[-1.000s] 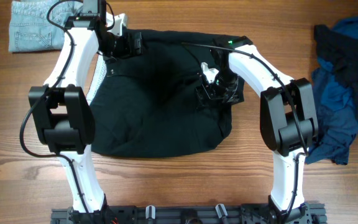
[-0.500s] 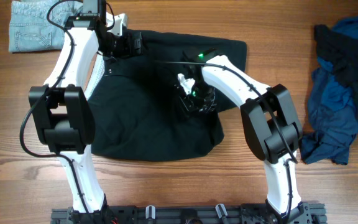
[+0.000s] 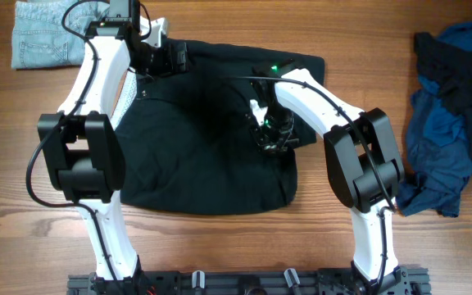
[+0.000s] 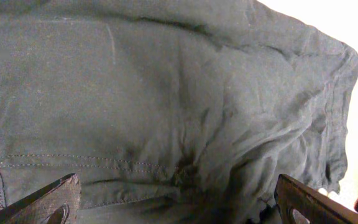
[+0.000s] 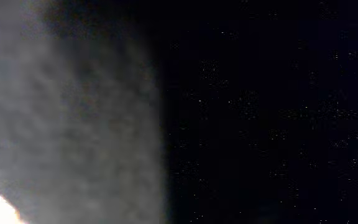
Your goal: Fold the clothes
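Now the black shorts lie spread flat in the middle of the table. Their long axis goes across it: the waistband points to the robot's left and the leg hems to its right. The right pincer is pressed down near the right hem, its jaws together on the black cloth. The left pincer hangs over the far edge, jaws wide apart.

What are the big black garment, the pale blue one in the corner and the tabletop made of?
The black shorts look like matte woven cloth, perhaps cotton: soft creases, stitched seams. The pale blue garment looks like faded denim, washed and streaked. The table shows wood grain, possibly laminate.
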